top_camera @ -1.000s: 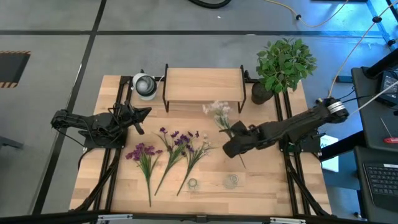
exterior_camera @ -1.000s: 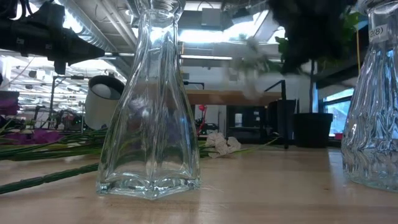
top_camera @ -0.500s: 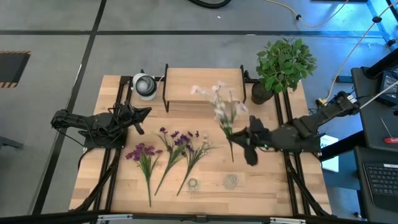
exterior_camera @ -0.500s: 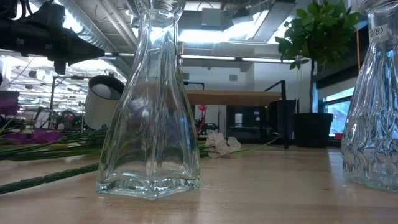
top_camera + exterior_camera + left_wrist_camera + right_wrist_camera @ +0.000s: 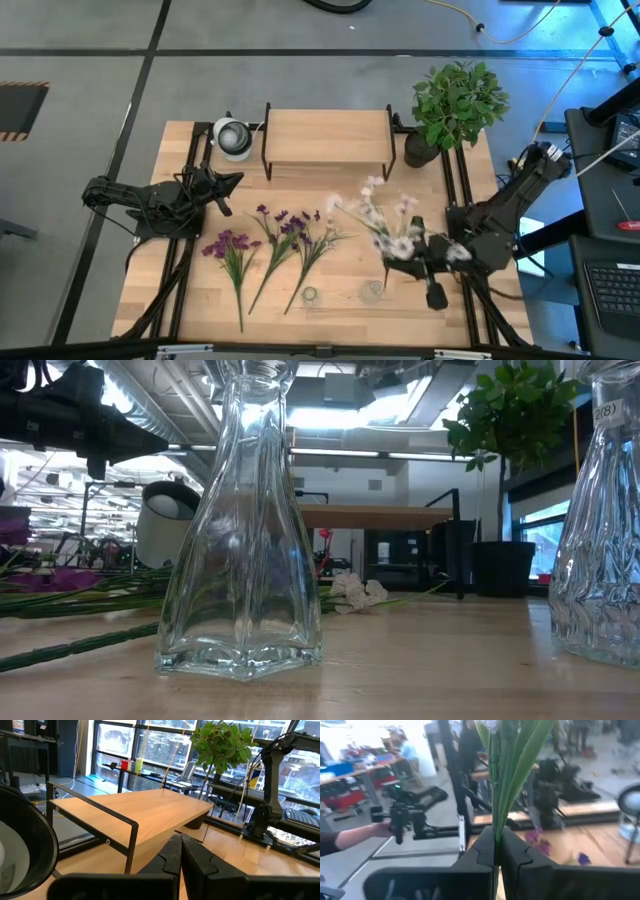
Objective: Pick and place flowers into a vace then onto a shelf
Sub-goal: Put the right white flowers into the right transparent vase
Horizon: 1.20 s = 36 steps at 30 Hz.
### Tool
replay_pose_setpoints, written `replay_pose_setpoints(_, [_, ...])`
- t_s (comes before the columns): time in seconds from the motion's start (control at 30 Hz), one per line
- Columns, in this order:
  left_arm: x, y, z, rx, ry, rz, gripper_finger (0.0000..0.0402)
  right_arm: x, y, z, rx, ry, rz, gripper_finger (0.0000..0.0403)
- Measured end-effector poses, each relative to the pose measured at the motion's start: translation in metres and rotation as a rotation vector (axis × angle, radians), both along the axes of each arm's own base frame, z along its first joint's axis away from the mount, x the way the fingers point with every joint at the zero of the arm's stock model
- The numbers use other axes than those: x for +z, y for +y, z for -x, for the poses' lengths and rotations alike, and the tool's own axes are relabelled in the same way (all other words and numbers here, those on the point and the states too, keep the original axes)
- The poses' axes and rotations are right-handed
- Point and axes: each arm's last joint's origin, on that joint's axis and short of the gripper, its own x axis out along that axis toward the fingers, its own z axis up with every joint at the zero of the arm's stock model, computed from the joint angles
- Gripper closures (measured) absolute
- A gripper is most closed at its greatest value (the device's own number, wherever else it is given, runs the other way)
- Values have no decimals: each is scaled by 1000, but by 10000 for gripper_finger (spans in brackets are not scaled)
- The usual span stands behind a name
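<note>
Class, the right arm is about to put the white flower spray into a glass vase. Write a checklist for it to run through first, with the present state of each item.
1. Right gripper shut on the white flower spray: ok.
2. Stem end over a vase mouth: cannot tell.
3. Right-hand glass vase upright: ok.
4. Left gripper shut, parked clear of the vases: ok.
5. Purple flowers lie clear of the right-hand vase: ok.
6. Shelf top is bare: ok.
</note>
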Motion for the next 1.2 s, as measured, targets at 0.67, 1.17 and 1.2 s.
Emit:
replay_pose_setpoints(0.67, [0,0,0,-1,-10,15,398,-72,-6,15,11,-92,-12,397])
replay_pose_setpoints(1.17, [0,0,0,-1,-10,15,398,-86,-5,3,-22,-39,45,397])
replay_pose_setpoints(1.2, [0,0,0,0,-10,15,398,-87,-5,3,-16,-36,42,397])
